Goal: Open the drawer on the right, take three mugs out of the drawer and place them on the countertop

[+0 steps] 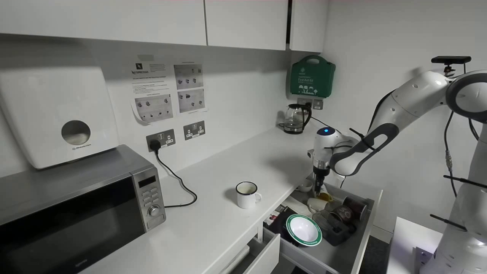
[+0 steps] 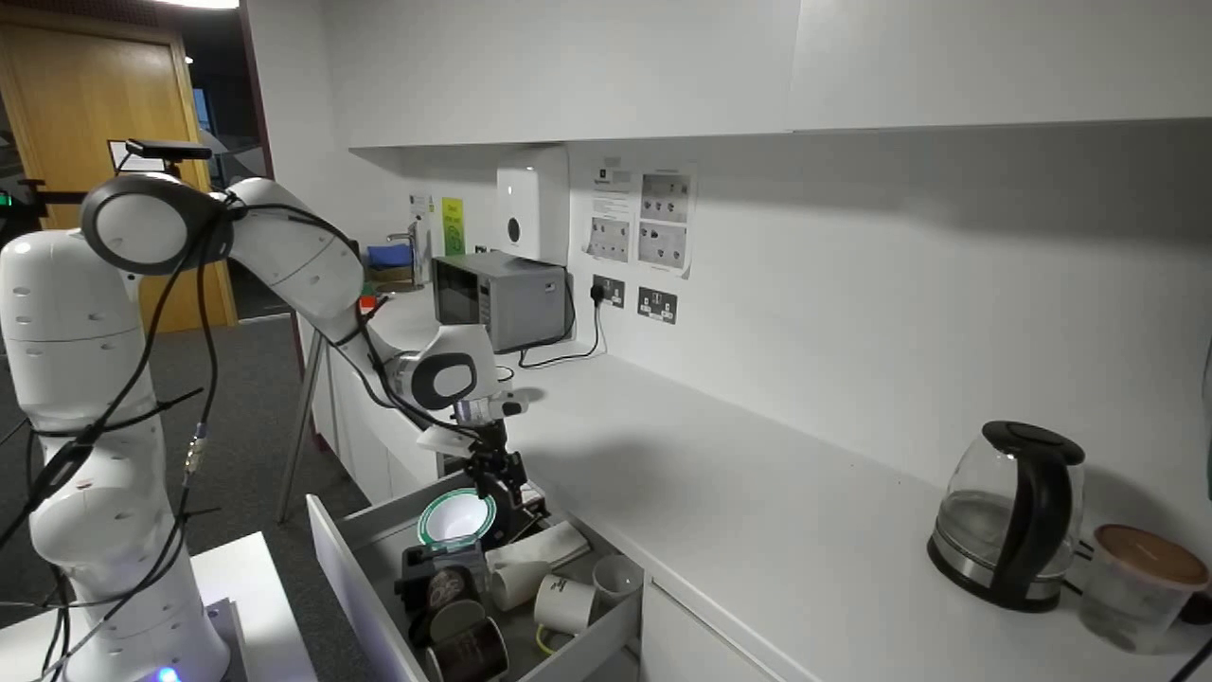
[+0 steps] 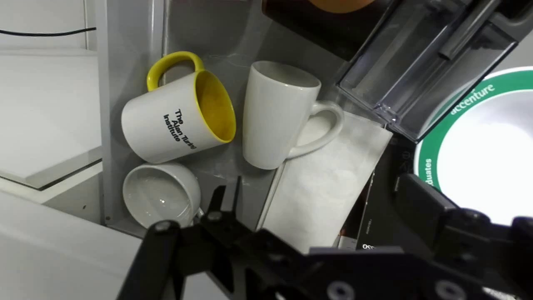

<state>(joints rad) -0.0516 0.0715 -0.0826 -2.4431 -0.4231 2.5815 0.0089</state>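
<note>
Above the open drawer (image 1: 342,255), the tool (image 3: 320,189) hangs with jaws apart.

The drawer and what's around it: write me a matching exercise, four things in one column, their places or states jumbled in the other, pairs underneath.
Column one
1. Jaws
2. Black-rimmed mug
3. Yellow-handled mug
4. First aid kit

Column two
A. Lying sideways in the drawer
B. Green, up on the wall
C. Spread apart, gripping nothing
D. Standing upright on the countertop

Right pairs: 1-C, 2-D, 3-A, 4-B.
</note>
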